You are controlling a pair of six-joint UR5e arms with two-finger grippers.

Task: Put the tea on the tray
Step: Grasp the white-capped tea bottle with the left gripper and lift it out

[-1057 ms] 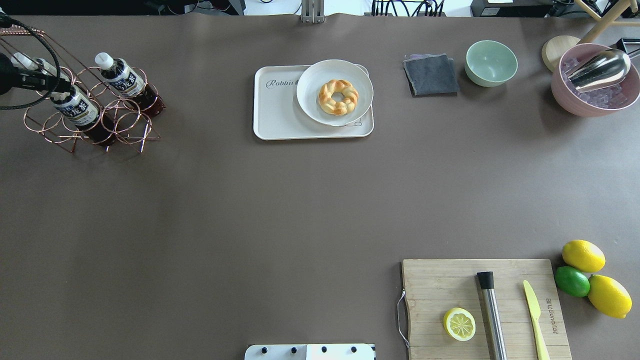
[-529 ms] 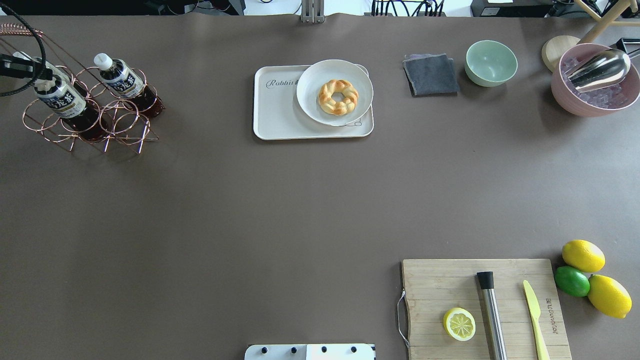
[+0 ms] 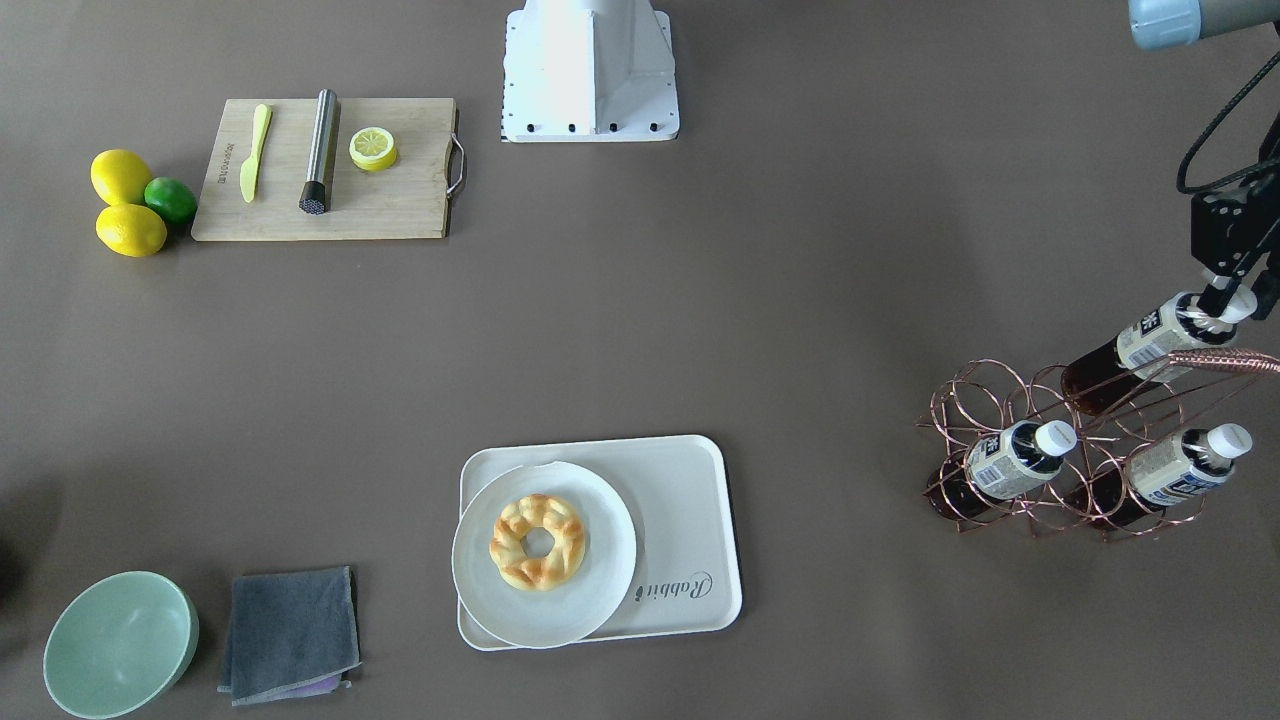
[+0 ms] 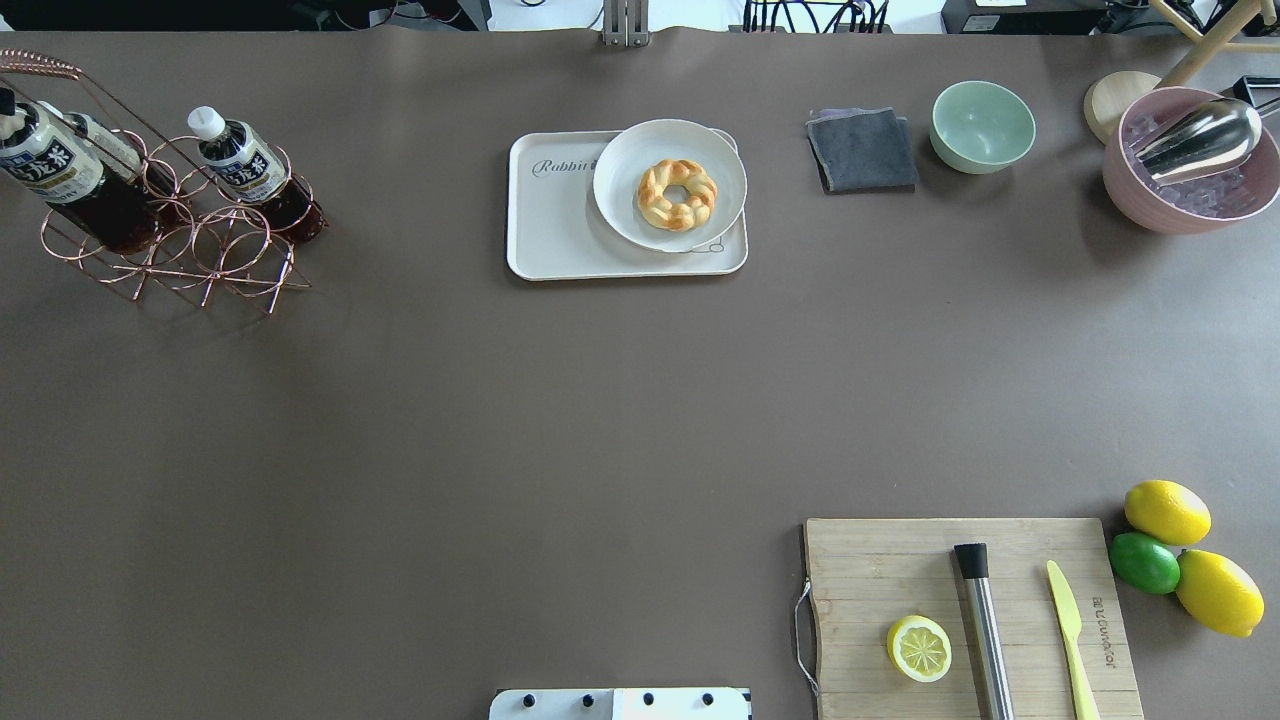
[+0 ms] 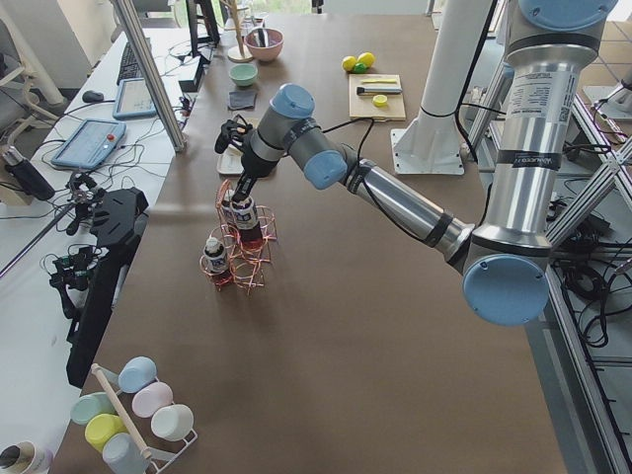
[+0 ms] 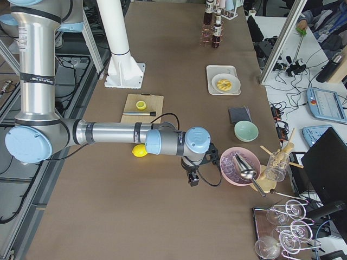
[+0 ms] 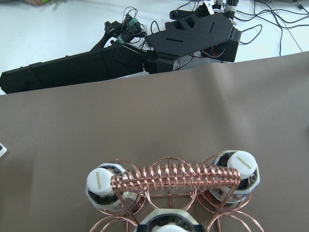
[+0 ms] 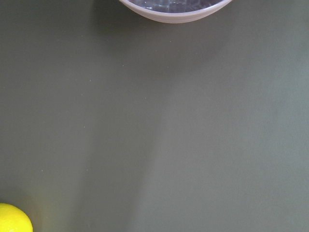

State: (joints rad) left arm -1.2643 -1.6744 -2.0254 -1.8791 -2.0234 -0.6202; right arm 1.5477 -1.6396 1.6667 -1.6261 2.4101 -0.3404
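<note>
My left gripper (image 3: 1222,300) is shut on the white cap of a tea bottle (image 3: 1150,340) and holds it tilted above the copper wire rack (image 3: 1000,400), its base just clear of the rings. The bottle shows at the overhead view's left edge (image 4: 50,170) and in the exterior left view (image 5: 240,212). Two more tea bottles (image 3: 1010,460) (image 3: 1175,465) lie in the rack. The cream tray (image 3: 690,500) sits mid-table, apart from the rack. My right gripper (image 6: 192,177) hovers near the pink bowl; I cannot tell if it is open.
A white plate (image 3: 600,560) with a ring pastry (image 3: 537,540) covers half the tray. A cutting board (image 3: 400,200) with lemon half, muddler and knife, a green bowl (image 3: 120,645), a grey cloth (image 3: 290,630) and a pink ice bowl (image 4: 1190,190) stand around the table.
My left gripper has drawn the held bottle up, out of the rack's rings. The gripper has left the overhead view. The rack shifted slightly.
</note>
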